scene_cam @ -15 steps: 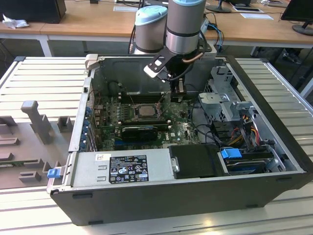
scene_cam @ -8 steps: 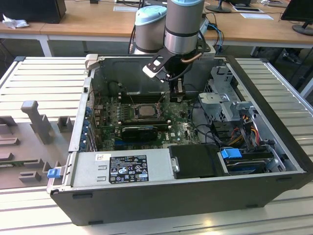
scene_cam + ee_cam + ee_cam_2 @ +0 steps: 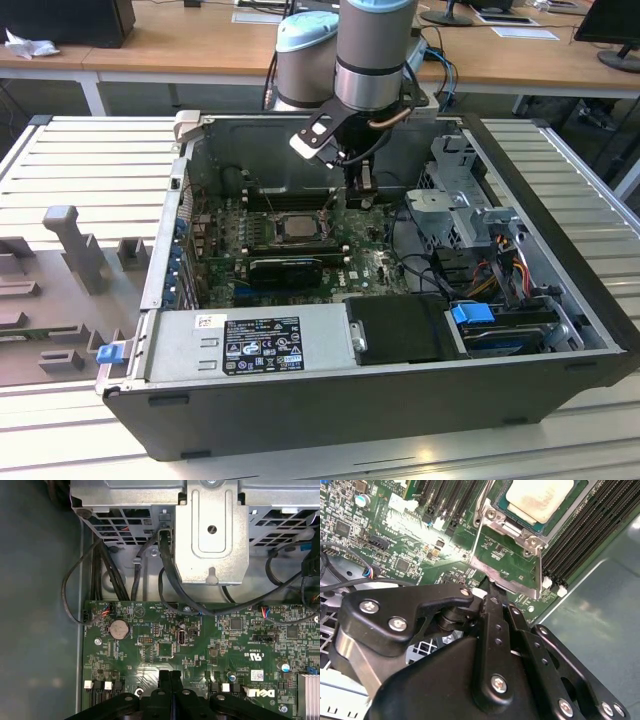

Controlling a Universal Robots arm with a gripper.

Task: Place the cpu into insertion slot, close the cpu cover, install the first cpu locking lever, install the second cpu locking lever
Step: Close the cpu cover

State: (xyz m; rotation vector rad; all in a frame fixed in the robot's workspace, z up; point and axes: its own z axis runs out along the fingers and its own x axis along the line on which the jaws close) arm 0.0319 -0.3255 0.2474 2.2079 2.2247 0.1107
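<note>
PC case (image 3: 560,330) open on tabletop (image 3: 90,160); motherboard (image 3: 200,650) below tool (image 3: 491,592). Tool narrow, fingers pressed together, gripping nothing, tips right at free edge of cpu cover (image 3: 520,587), which is swung open toward tool. Just past cover from tool: insertion slot (image 3: 495,517), cpu (image 3: 540,497) seated in it.
</note>
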